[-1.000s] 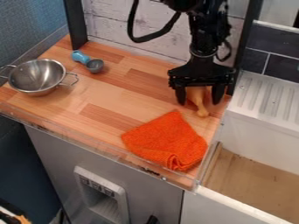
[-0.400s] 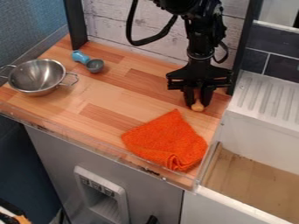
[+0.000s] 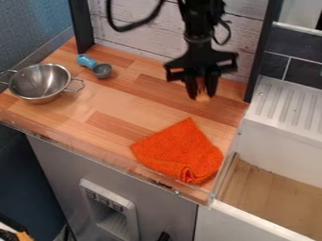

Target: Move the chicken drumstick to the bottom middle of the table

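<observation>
Chicken drumstick (image 3: 202,96) | between the fingers (image 3: 212,85) (end peeking out below) | both clamped on it

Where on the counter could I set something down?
The widest bare patch of the counter lies between the two-handled metal bowl and the orange cloth. It's crowded back left, around the bowl and blue-handled scoop, and back right, where the gripper hangs holding the chicken drumstick.

Drumstick (image 3: 202,98) held by black gripper (image 3: 201,95) over wooden counter (image 3: 116,103). Orange cloth (image 3: 179,148) (bit rumpled) laid nearer front edge. Metal strainer (image 3: 40,82), blue-handled scoop (image 3: 101,70) seen at view's left.
</observation>
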You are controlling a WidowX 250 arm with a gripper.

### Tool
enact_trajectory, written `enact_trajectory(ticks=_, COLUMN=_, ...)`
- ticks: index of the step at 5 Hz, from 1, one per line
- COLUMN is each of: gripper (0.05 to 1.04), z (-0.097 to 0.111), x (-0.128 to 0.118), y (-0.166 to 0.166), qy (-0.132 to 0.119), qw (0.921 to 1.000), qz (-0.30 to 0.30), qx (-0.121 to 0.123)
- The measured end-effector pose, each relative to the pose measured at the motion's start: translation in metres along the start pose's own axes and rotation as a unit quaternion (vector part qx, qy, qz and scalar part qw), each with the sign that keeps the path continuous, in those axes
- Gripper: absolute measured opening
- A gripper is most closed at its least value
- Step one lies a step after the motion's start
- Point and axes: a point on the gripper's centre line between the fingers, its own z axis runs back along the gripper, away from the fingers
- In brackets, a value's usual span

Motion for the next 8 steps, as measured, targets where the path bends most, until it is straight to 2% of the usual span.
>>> enact_trajectory(ticks=1, gripper=0.318, z=0.028, x=0.000, y=0.019, qy=-0.021, qw=0.9994, qz=0.027, qx=-0.006)
enact_trajectory(ticks=2, gripper=0.318, z=0.048, x=-0.009, y=0.045, qy=-0.032, qw=0.9981, qz=0.053, qx=-0.007)
enact_trajectory(ticks=3, gripper=0.318, z=0.055, x=-0.016, y=0.083, qy=-0.032, qw=0.9948, qz=0.096, qx=0.004)
enact_trajectory(ticks=4, gripper=0.318, z=0.047, x=-0.026, y=0.115, qy=-0.014, qw=0.9901, qz=0.139, qx=0.010)
enact_trajectory(ticks=6, gripper=0.318, z=0.027, x=-0.038, y=0.151, qy=0.009, qw=0.9844, qz=0.175, qx=0.020)
enact_trajectory(ticks=7, gripper=0.318, z=0.016, x=-0.043, y=0.161, qy=0.019, qw=0.9832, qz=0.176, qx=0.042)
enact_trajectory(ticks=8, gripper=0.318, z=0.008, x=-0.047, y=0.163, qy=0.030, qw=0.9816, qz=0.183, qx=0.047)
